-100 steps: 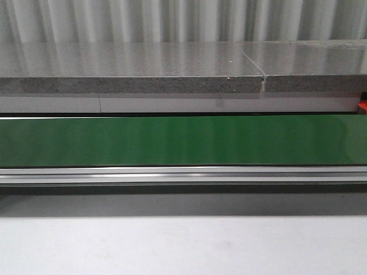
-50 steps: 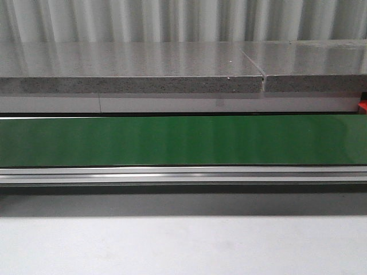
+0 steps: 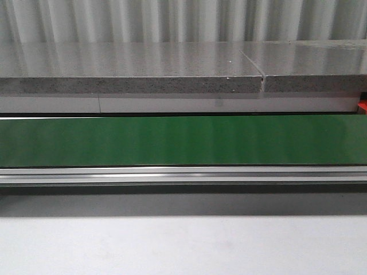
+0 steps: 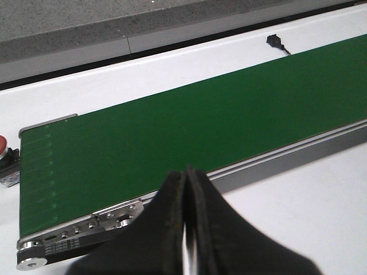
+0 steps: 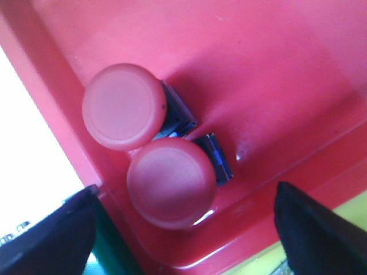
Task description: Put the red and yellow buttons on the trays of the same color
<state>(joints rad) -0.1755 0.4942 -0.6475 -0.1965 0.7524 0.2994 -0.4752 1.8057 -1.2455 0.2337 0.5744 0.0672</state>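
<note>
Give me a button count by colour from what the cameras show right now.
Red buttons in the red tray: 2
Red button beside the end of the green belt: 1
Yellow buttons: 0 in view
Total: 3

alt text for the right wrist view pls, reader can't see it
Two red buttons lie side by side, touching, in a red tray, seen close from above. The right gripper is open, its dark fingertips at either side of the nearer button, and a yellow strip shows past the tray's rim.
</note>
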